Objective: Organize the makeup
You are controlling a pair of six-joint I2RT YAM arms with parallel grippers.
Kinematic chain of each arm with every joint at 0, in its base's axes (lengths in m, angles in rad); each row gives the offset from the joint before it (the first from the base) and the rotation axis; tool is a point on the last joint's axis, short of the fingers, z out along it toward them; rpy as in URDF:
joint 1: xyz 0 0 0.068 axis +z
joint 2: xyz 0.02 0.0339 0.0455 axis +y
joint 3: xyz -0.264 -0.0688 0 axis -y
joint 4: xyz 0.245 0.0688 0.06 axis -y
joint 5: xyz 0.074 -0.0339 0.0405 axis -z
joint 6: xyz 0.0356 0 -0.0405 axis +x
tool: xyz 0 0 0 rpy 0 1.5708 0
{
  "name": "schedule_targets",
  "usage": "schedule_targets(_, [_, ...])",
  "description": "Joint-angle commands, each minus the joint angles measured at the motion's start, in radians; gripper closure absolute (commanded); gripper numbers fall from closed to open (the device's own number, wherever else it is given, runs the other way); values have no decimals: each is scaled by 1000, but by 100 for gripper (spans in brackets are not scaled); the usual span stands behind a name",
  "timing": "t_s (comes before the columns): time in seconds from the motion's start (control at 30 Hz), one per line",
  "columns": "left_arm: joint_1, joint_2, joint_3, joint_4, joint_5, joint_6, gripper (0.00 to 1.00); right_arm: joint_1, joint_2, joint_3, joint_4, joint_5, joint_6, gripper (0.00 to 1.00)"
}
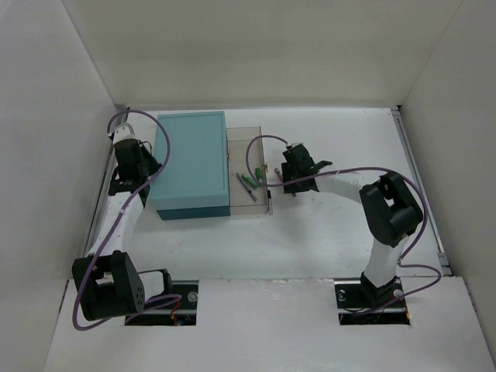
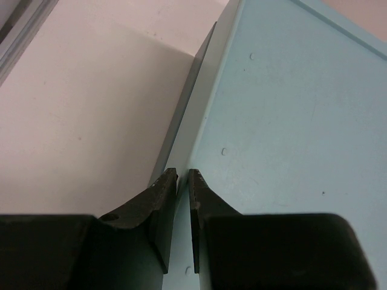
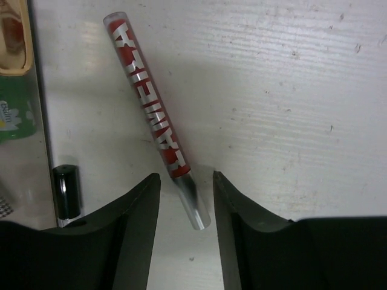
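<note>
A red pencil with a silver end [image 3: 151, 115] lies on the white table. My right gripper [image 3: 186, 176] is open, its jaws on either side of the silver end without touching it. In the top view the right gripper [image 1: 284, 181] sits just right of a clear tray [image 1: 252, 139] holding green tubes [image 1: 253, 175] and a thin grey pencil [image 1: 245, 187]. In the right wrist view a green tube [image 3: 15, 115], a black cap [image 3: 66, 190] and a peach piece [image 3: 13, 36] show at the left. My left gripper [image 2: 182, 175] is shut over the teal box's left edge [image 2: 199, 121].
The big teal box [image 1: 190, 163] stands left of the clear tray, touching it. The left gripper [image 1: 153, 167] is against the box's left side. White walls enclose the table on three sides. A rail runs along the right edge [image 1: 418, 186].
</note>
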State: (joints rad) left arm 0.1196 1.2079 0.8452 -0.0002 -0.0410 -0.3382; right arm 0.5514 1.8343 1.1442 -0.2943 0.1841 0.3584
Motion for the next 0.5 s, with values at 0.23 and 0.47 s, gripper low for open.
schedule_targets(0.23, [2, -11, -54, -110, -25, 16, 89, 35, -73, 26, 26, 61, 11, 93])
schedule_targets(0.47, [2, -13, -64, -104, -25, 11, 89, 132, -244, 110, 56, 37, 16, 94])
